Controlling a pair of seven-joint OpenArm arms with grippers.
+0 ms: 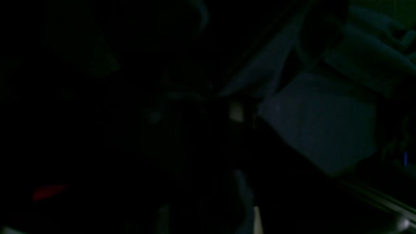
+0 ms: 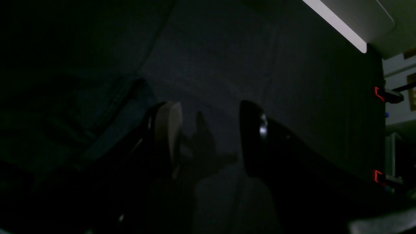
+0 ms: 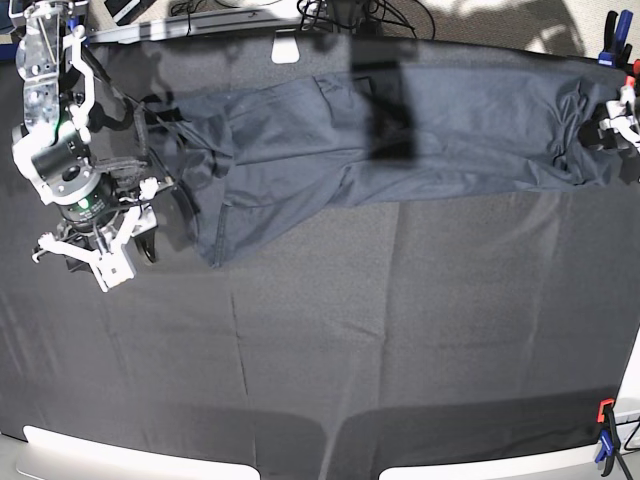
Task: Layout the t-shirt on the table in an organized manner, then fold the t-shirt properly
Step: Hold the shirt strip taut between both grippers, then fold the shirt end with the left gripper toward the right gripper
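The dark grey t-shirt (image 3: 450, 140) lies stretched in a long wrinkled band across the far part of the table (image 3: 400, 350), which wears a black cloth. My right gripper (image 3: 100, 255) hovers just off the shirt's left end and is open. In the right wrist view its fingers (image 2: 169, 130) stand apart over bare black cloth, with the t-shirt (image 2: 107, 97) to their left. My left gripper (image 3: 618, 125) sits at the shirt's bunched right end, at the picture's edge. The left wrist view is very dark, showing only a fold of t-shirt (image 1: 325, 130). That gripper holds the shirt's right end.
A blue clamp (image 3: 610, 40) sits at the far right corner, and an orange and blue clamp (image 3: 604, 430) at the near right. Orange clamps (image 2: 377, 92) line the edge ahead of my right gripper. A white patch (image 3: 285, 48) and cables lie at the far rim.
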